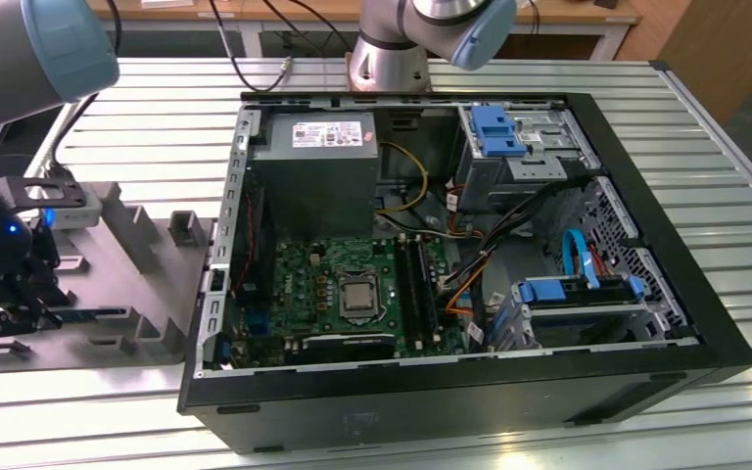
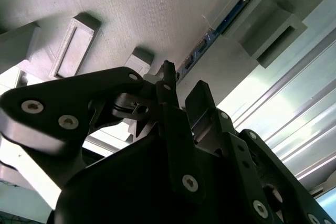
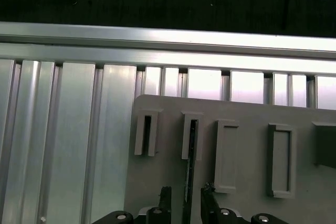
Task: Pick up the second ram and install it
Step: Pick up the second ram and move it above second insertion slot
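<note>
The second ram point(image 3: 188, 177) stands on edge in a slot of the grey holder plate point(image 3: 241, 108), a thin dark strip in the first wrist view. In the second wrist view the ram point(image 2: 223, 22) shows as a blue board edge. My gripper point(image 3: 186, 196) is low over the holder with one finger on each side of the stick's near end. The fingers point(image 3: 165, 196) stand apart from the stick, so the gripper is open. In the exterior view the gripper point(image 1: 8, 311) hangs at the left over the holder, with the ram point(image 1: 95, 313) beside it.
An open computer case point(image 1: 232, 245) lies at the exterior view's right of the holder point(image 1: 128, 245). Inside it are the green motherboard point(image 1: 310, 269) with long black slots point(image 1: 415, 284), a power supply point(image 1: 317, 176), drive bays and loose cables. Everything rests on a ribbed aluminium table point(image 3: 68, 129).
</note>
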Robot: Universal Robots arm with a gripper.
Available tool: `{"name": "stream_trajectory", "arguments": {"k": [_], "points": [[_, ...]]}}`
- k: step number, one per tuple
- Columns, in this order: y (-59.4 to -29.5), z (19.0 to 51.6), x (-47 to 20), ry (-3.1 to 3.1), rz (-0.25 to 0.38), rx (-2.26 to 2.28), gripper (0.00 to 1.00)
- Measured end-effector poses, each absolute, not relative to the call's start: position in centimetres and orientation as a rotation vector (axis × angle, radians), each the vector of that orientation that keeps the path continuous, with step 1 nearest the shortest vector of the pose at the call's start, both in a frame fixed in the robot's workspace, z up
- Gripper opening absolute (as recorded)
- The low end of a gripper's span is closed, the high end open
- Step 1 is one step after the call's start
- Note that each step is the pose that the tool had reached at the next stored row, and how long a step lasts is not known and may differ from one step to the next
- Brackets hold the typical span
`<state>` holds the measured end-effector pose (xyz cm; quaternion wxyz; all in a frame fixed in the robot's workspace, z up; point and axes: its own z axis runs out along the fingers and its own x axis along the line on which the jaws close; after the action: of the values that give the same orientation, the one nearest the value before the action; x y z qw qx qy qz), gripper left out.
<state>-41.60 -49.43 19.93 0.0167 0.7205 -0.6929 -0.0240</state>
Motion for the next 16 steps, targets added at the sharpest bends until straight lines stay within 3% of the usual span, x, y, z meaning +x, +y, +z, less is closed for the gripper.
{"name": "stream_trajectory", "arguments": {"k": [4,5,9,10,16], "points": [[-49.43,19.90,-41.60,-2.154,-0.074,2.240,0.34],[-49.43,19.89,-41.60,-2.154,-0.074,2.239,0.27],[-49.43,19.87,-41.60,-2.153,-0.074,2.239,0.26],[-49.43,19.87,-41.60,-2.153,-0.073,2.239,0.19],[-49.43,19.83,-41.60,-2.153,-0.073,2.239,0.19]]}}
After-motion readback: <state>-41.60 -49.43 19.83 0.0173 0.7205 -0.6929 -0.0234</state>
